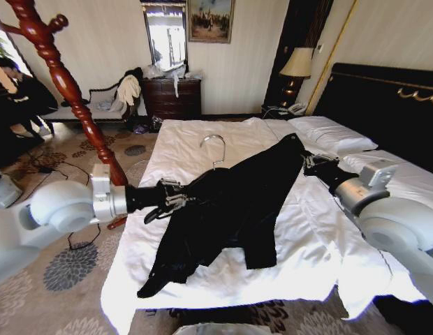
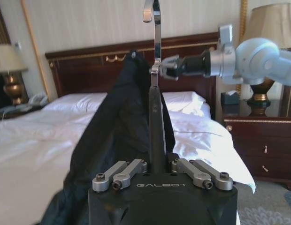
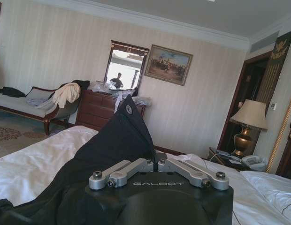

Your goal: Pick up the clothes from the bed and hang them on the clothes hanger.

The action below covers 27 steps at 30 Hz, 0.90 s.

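Daylight glares off the mirror [image 1: 166, 35] on the far wall, blown white, and falls brightly across the white bed [image 1: 202, 139]. The black jacket [image 1: 230, 209] reads as flat shadow with little detail. The head view bows at its edges, where the near wooden post [image 1: 63, 84] leans.

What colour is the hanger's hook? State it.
Silver, shiny metal. The hanger's hook shows best in the left wrist view, rising above the black jacket.

black jacket [image 1: 230, 202] on hanger [image 1: 215, 148], held up over white bed [image 1: 307, 244]
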### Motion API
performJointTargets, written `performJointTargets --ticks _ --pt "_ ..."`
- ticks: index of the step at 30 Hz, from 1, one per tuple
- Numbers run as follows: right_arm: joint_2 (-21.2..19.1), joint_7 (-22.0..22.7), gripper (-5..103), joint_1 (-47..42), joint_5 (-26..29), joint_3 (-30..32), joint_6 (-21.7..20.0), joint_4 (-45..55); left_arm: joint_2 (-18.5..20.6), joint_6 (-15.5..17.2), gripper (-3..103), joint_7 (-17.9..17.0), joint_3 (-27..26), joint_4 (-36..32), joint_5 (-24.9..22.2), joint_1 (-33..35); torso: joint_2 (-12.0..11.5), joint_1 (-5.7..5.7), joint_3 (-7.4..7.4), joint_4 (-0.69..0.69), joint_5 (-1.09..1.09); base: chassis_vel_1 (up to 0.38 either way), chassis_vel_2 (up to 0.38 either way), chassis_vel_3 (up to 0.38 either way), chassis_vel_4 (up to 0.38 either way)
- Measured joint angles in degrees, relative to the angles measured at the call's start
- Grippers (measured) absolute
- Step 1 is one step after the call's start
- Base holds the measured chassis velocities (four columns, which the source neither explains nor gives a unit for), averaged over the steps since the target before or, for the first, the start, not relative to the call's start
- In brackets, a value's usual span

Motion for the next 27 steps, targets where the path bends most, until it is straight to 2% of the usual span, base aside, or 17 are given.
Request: performJointTargets --ticks 3,4,6,10,14,20,23,27 --pt "-0.25 -0.01 0 0.14 -0.35 -0.03 0.09 0.07 -0.71 2.41 16 -4.48 3.24 -1.03 0.75 -0.02 0.00 0.00 0.00 0.00 0.00 0.000 0.000 0.000 0.000" --pt "-0.25 -0.01 0 0.14 -0.35 -0.03 0.09 0.07 -0.71 2.41 16 -4.48 3.24 -1.03 0.75 -0.02 0.00 0.00 0.00 0.00 0.00 0.000 0.000 0.000 0.000" --pt "-0.23 -0.03 0 0.02 -0.47 -0.02 0.14 0.17 -1.26 3.62 16 -7.22 4.66 -1.26 0.80 0.08 0.00 0.00 0.00 0.01 0.00 0.000 0.000 0.000 0.000" --pt "0.30 -0.11 0 -0.93 -1.11 0.04 0.23 0.84 -4.64 6.24 16 -14.31 8.25 -0.77 0.25 0.39 0.00 0.00 0.00 -0.01 -0.01 0.000 0.000 0.000 0.000" --pt "0.44 -0.22 0 -1.41 -1.46 0.16 0.27 0.95 -5.34 7.41 16 -15.98 7.74 -0.58 -0.31 0.11 -0.01 0.00 0.01 -0.01 0.00 0.000 0.000 0.000 0.000" --pt "0.65 -0.26 0 -1.15 -0.97 0.27 0.32 1.68 -4.60 7.85 16 -16.22 5.89 1.04 0.32 -0.19 -0.01 0.00 0.00 0.02 0.00 0.000 0.000 0.000 0.000" --pt "0.80 -0.12 0 -0.60 0.15 0.16 0.33 2.57 -5.76 7.14 16 -16.38 6.04 4.07 4.82 -0.29 -0.01 0.00 0.00 0.01 0.00 0.000 0.000 0.000 0.000" --pt "1.04 0.45 0 -0.74 2.48 0.24 0.19 3.80 -7.76 5.90 16 -17.51 7.27 5.58 5.74 -0.31 -0.01 0.00 0.00 0.00 -0.01 0.000 0.000 0.000 0.000"
